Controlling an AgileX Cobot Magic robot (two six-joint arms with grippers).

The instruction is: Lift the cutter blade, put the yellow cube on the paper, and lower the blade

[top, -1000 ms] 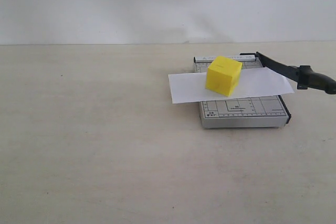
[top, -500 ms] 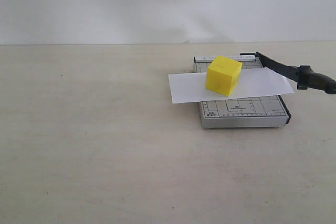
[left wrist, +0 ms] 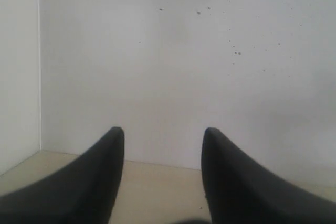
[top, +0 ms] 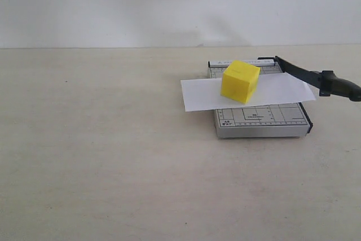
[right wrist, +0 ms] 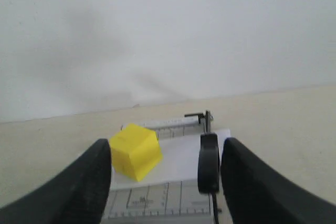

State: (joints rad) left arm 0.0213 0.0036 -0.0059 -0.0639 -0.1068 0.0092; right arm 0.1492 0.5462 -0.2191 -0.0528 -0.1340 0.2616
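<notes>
The yellow cube [top: 240, 81] rests on the white paper [top: 197, 95], which lies across the grey cutter board [top: 259, 119]. The cutter blade [top: 299, 71] slants from its hinge at the board's far corner, and its thick handle [top: 339, 87] is lifted past the paper's right end. Neither gripper shows in the exterior view. My right gripper [right wrist: 167, 145] is open and faces the board. The cube [right wrist: 135, 150] and paper [right wrist: 181, 156] show in its gap, and the blade handle [right wrist: 208, 163] stands close beside one finger, not gripped. My left gripper [left wrist: 163, 130] is open and holds nothing.
The cutter stands right of the middle of a beige table [top: 101, 139], with a white wall [top: 169, 4] behind. The left wrist view shows only that wall [left wrist: 173, 51] and a strip of tabletop [left wrist: 157, 187].
</notes>
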